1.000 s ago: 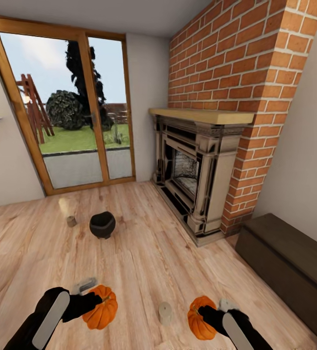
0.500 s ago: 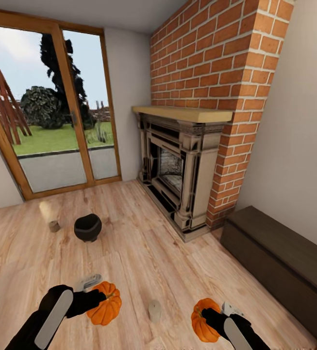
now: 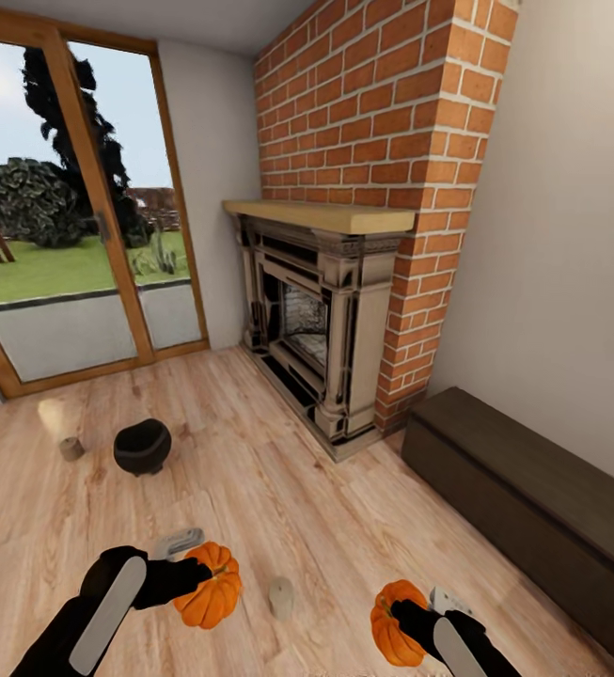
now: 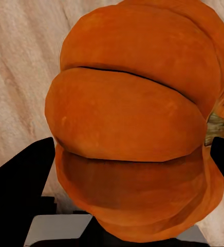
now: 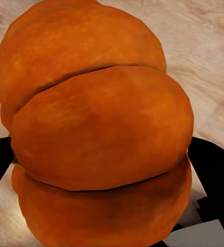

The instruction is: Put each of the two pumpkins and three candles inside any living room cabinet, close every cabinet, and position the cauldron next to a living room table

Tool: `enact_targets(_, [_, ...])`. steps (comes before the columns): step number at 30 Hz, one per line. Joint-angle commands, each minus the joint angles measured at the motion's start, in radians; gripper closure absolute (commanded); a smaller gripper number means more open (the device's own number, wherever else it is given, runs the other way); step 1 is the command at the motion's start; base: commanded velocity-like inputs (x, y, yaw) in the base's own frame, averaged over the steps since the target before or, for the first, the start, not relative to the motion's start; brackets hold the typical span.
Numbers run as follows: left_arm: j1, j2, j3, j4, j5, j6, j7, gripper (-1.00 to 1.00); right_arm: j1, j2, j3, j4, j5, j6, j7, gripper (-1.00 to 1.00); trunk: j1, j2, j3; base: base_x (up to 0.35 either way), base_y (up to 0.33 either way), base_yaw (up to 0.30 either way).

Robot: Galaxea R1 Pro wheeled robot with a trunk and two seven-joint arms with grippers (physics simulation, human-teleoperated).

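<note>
Both pumpkins are carried low over the plank floor in the head view. My left gripper (image 3: 194, 575) is shut on one orange pumpkin (image 3: 212, 594), which looms large in the left wrist view (image 4: 132, 118) between dark fingers (image 4: 19, 175). My right gripper (image 3: 410, 616) is shut on the other pumpkin (image 3: 391, 625), also close up in the right wrist view (image 5: 101, 134). One beige candle (image 3: 281, 596) stands on the floor between the two. Farther off on the left, the black cauldron (image 3: 142, 446) has a second candle (image 3: 71, 448) beside it. The dark-brown cabinet (image 3: 532, 498) runs along the right wall, its fronts shut.
A red-brick fireplace (image 3: 316, 310) with a wooden mantel juts out ahead, just left of the cabinet's far end. Wood-framed glass doors (image 3: 62, 235) fill the far left wall. Open plank floor (image 3: 344, 508) lies between me and the cabinet.
The whole picture has slid left, so the camera has turned right and more of the cabinet shows. Both grippers still hold their pumpkins in the same pose.
</note>
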State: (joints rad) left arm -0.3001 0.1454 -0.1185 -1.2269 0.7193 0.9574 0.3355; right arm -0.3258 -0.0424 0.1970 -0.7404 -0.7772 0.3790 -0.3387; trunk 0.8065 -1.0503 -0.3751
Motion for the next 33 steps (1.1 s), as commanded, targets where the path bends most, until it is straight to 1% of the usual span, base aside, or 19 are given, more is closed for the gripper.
enact_targets(1, [-0.001, 0.001, -0.002, -0.002, 0.011, 0.004, 0.013, 1.0, -0.001, -0.001, 0.007, -0.002, -0.008, 0.002, -0.011, 1.0, -0.004, 0.006, 0.001, 0.0, 0.0, -0.193])
enact_targets(5, [-0.001, 0.001, -0.001, -0.002, 0.012, 0.017, 0.013, 1.0, -0.001, 0.001, 0.009, -0.002, -0.008, 0.001, -0.012, 1.0, -0.019, 0.034, 0.008, -0.035, 0.0, -0.194])
enact_targets(9, [-0.001, 0.001, -0.001, -0.002, 0.012, 0.022, 0.013, 1.0, -0.001, 0.005, 0.009, -0.002, -0.008, 0.001, -0.012, 1.0, -0.035, 0.062, 0.016, -0.281, 0.0, -0.202])
enact_targets(13, [-0.001, 0.0, -0.002, -0.002, 0.012, 0.023, 0.013, 1.0, -0.001, 0.0, 0.007, -0.001, -0.011, 0.001, -0.013, 1.0, -0.05, 0.09, 0.025, -0.231, 0.0, -0.204])
enact_targets(23, [-0.001, 0.0, -0.002, -0.003, 0.012, 0.023, 0.013, 1.0, -0.001, -0.003, 0.003, 0.001, -0.013, 0.001, -0.013, 1.0, -0.088, 0.16, 0.046, -0.015, 0.0, -0.221])
enact_targets(33, [-0.001, -0.004, -0.003, -0.005, 0.011, 0.023, 0.013, 1.0, -0.001, -0.003, -0.002, 0.03, -0.019, 0.001, -0.013, 1.0, -0.127, 0.23, 0.069, 0.0, 0.0, -0.239])
